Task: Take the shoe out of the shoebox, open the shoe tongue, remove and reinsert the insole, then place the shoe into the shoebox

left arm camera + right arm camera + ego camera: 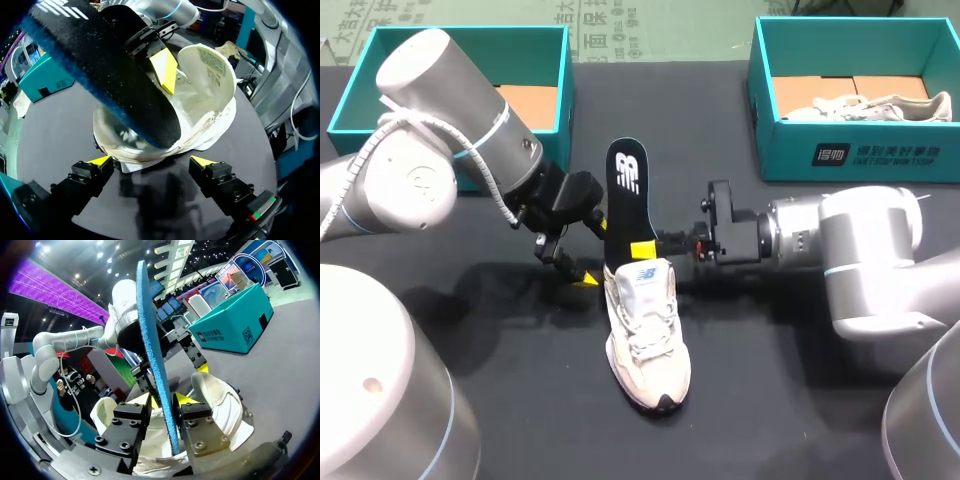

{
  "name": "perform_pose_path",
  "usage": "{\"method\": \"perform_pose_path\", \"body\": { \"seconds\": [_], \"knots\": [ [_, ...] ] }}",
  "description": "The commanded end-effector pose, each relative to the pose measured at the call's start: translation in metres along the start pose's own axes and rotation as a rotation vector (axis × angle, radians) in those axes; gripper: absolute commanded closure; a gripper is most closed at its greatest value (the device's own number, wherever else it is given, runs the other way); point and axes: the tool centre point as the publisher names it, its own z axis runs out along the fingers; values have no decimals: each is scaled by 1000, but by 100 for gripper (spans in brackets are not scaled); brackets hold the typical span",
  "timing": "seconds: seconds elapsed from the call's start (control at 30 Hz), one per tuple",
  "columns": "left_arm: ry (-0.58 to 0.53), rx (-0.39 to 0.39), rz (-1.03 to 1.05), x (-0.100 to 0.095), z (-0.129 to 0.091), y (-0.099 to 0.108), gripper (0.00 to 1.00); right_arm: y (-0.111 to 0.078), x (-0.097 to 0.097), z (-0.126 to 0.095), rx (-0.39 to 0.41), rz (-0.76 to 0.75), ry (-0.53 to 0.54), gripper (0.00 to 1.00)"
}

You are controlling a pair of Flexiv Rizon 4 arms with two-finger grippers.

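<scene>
Within the right gripper (164,400), the insole (627,185) stands over the shoe (645,335).

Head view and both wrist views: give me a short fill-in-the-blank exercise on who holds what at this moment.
1. The right end effector is shut on the black ____.
2. The left end effector hangs by the shoe's heel with its fingers ____.
3. The shoe's sole rests on the black ____.

Missing words: insole; open; table.
</scene>
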Motion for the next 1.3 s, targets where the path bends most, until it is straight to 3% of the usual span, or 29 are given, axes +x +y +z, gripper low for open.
{"method": "perform_pose_path", "body": {
  "seconds": [0.03,0.97,1.1,1.13,1.17,1.3],
  "knots": [
    [0,-1,1,0,0,0,0,7,3,0,21,-7,3,68],
    [0,-1,1,0,0,0,0,32,-17,21,67,-27,88,69],
    [0,-1,1,0,0,0,0,29,-24,22,45,14,88,79],
    [0,-1,1,0,0,0,0,28,-25,22,46,15,92,86],
    [0,-1,1,0,0,0,0,27,-25,22,46,22,93,100],
    [0,-1,1,0,0,0,0,22,-26,19,46,50,84,100]
  ]
}}
